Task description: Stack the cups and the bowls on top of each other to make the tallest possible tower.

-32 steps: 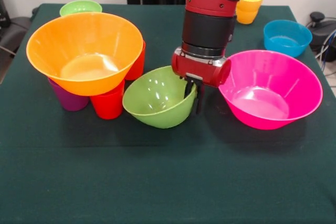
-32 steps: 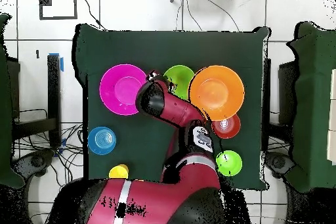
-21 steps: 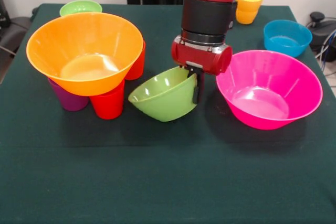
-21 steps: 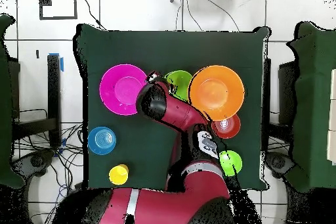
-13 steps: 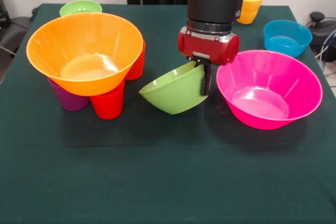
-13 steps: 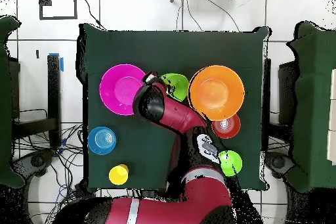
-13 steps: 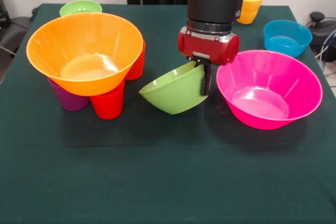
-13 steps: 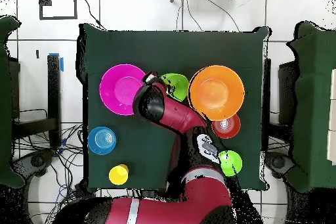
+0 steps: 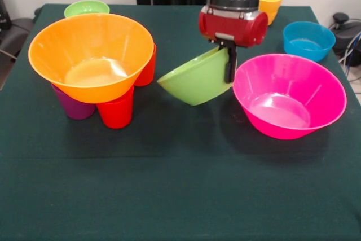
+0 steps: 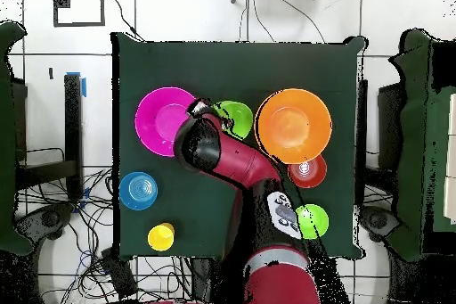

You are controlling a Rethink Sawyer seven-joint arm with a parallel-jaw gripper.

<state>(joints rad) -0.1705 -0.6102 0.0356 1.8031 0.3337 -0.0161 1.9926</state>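
My gripper (image 9: 227, 71) is shut on the rim of the medium light green bowl (image 9: 196, 80) and holds it tilted above the table, between the two big bowls. The large yellow-orange bowl (image 9: 90, 55) rests on a purple cup (image 9: 73, 107), a red cup (image 9: 117, 112) and a red-orange cup (image 9: 148, 67) at the left. The large pink bowl (image 9: 290, 97) sits on the table to the right of the gripper. In the overhead view my arm (image 10: 214, 144) covers the gripper, and the green bowl (image 10: 237, 119) shows between the pink bowl (image 10: 163, 120) and the orange bowl (image 10: 294, 125).
A small blue bowl (image 9: 308, 39) stands at the back right. A yellow cup (image 9: 271, 1) stands behind my arm, on something orange. A small green bowl (image 9: 86, 8) is at the back left. The green cloth table (image 9: 180, 184) stretches toward the camera.
The gripper has risen and shifted slightly right, lifting the light green bowl off the table by its rim. The bowl now hangs tilted. The other bowls and cups have not moved.
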